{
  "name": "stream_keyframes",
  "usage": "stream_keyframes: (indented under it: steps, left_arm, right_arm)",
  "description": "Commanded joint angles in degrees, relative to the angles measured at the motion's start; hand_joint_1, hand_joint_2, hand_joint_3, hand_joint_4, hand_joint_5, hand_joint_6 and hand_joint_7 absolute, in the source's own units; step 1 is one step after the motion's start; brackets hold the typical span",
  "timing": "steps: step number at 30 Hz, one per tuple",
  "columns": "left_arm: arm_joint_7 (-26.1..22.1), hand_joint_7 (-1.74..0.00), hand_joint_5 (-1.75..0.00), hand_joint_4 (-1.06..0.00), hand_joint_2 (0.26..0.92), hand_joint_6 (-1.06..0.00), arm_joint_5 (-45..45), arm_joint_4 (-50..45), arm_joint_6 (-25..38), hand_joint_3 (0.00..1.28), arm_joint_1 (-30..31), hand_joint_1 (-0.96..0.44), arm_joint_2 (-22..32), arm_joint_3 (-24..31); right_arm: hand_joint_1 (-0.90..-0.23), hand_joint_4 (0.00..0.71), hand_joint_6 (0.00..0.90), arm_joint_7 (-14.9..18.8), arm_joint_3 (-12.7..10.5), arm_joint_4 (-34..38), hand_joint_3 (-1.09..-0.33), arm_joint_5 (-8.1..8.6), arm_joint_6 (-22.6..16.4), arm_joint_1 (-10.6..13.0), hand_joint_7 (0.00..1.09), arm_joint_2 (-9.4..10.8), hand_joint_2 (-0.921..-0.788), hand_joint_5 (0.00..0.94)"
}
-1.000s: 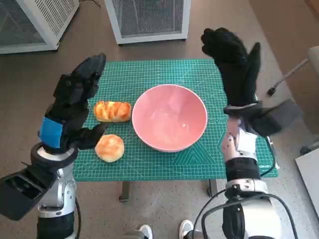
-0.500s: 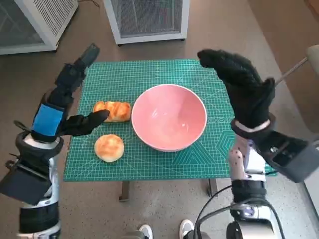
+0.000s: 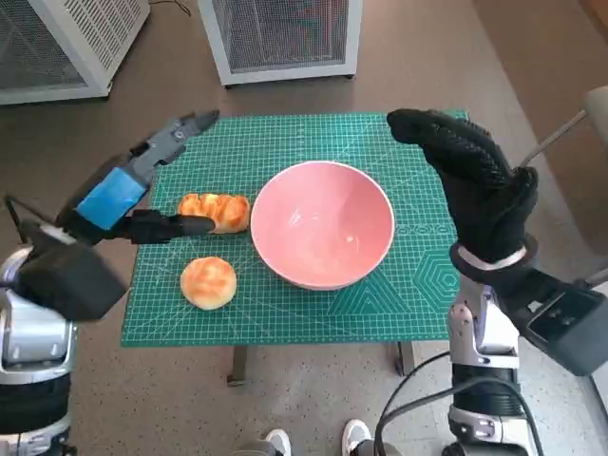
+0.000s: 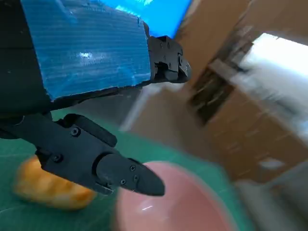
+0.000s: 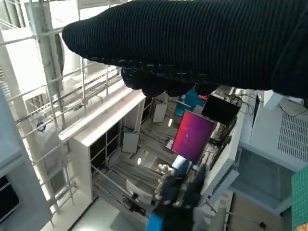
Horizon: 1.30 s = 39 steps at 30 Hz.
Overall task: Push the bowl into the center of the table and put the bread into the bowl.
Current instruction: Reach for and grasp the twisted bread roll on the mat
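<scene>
The empty, spread-fingered left hand hovers beside the long bread, the pink bowl lying between it and the raised, empty right hand.

one pink bowl, two breads, one green mat
</scene>
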Motion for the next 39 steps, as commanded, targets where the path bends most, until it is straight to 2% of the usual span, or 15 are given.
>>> stream_keyframes:
  steps: [1,3,6,8,18,20,26,39]
  left_arm:
    - [-3.21,-0.15,0.0,-0.12,0.725,-0.26,4.14,-1.69,7.24,0.0,-2.91,-0.04,2.42,-4.13]
    - [-4.26,-0.13,0.0,-0.12,0.724,-0.28,5.27,-1.65,9.31,0.0,-3.69,-0.03,2.7,-5.42]
    - [-5.36,-0.1,0.0,-0.13,0.725,-0.3,6.12,-0.65,10.79,0.0,-4.73,-0.01,2.77,-6.86]
    - [-5.7,-0.09,0.0,-0.13,0.725,-0.31,6.21,0.57,11.0,0.0,-5.32,-0.01,2.58,-7.51]
    - [-4.82,-0.06,0.0,-0.15,0.731,-0.32,10.26,8.61,12.8,0.01,-9.72,0.02,1.49,-12.36]
    - [-4.66,-0.06,0.0,-0.15,0.732,-0.32,11.64,10.54,13.17,0.01,-10.81,0.02,1.23,-13.56]
    - [-4.19,-0.04,0.0,-0.14,0.736,-0.32,14.95,16.36,13.97,0.01,-13.72,0.0,0.16,-16.61]
    - [-0.84,-0.02,0.0,-0.12,0.739,-0.32,20.05,34.45,9.94,0.01,-20.01,-0.08,-2.73,-22.36]
  right_arm:
    - [-0.387,0.442,0.083,-1.21,0.99,-2.29,-0.563,-0.6,1.25,2.39,0.82,-0.02,-0.882,0.011]
    - [-0.39,0.44,0.08,-1.39,1.24,-2.94,-0.559,-0.5,1.49,2.72,0.83,-0.12,-0.885,0.01]
    - [-0.395,0.438,0.074,-1.48,1.5,-3.52,-0.532,-0.45,1.56,3.01,0.84,-0.32,-0.899,0.008]
    - [-0.396,0.436,0.071,-1.49,1.6,-3.78,-0.524,-0.45,1.6,3.11,0.84,-0.45,-0.903,0.007]
    - [-0.403,0.433,0.055,-0.71,1.77,-3.26,-0.507,0.4,1.18,3.15,0.85,-0.7,-0.912,0.005]
    - [-0.407,0.431,0.053,-0.57,1.82,-3.09,-0.494,0.56,1.11,3.22,0.85,-0.75,-0.917,0.004]
    - [-0.418,0.427,0.046,-0.46,1.94,-2.8,-0.483,0.54,0.84,3.43,0.85,-0.8,-0.921,0.002]
    - [-0.417,0.426,0.043,-0.79,2.04,-2.75,-0.481,0.54,0.91,4.13,0.85,-0.56,-0.921,0.001]
